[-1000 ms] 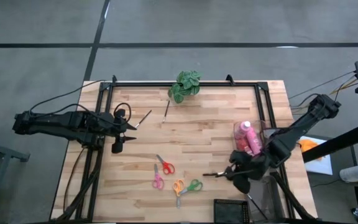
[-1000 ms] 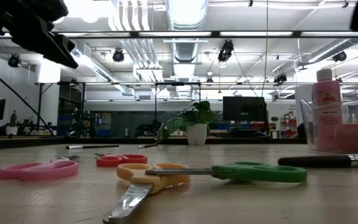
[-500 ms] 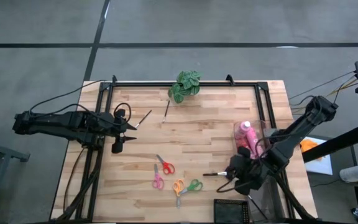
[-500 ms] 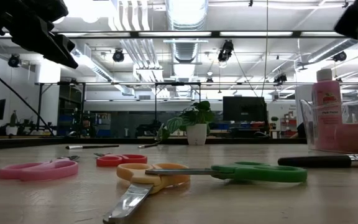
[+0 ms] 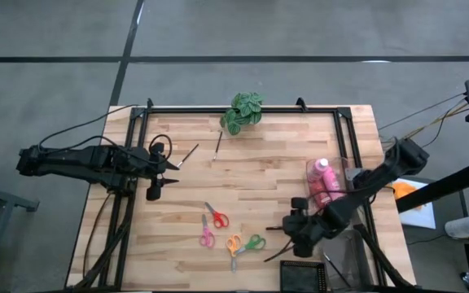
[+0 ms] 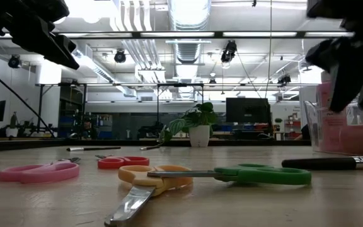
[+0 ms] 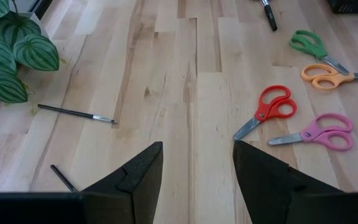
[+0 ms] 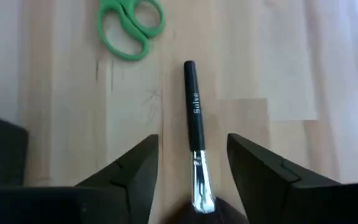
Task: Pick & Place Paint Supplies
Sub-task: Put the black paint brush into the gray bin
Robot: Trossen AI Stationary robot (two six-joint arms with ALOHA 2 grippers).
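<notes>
I had the right pincer [image 8: 191,180] low over the tabletop [image 5: 259,163], fingers spread either side of a dark-handled brush [image 8: 194,124] lying flat, not touching it, green scissors [image 8: 129,22] just beyond the handle end. Pink bottles [image 5: 324,181] sat in a clear container [image 5: 338,169] by the right edge. Left pincer [image 7: 194,180] hung spread at the left side; two thin brushes [image 7: 76,113] lay near the plant [image 7: 8,53], red scissors [image 7: 266,111] and pink scissors [image 7: 319,134] further off.
</notes>
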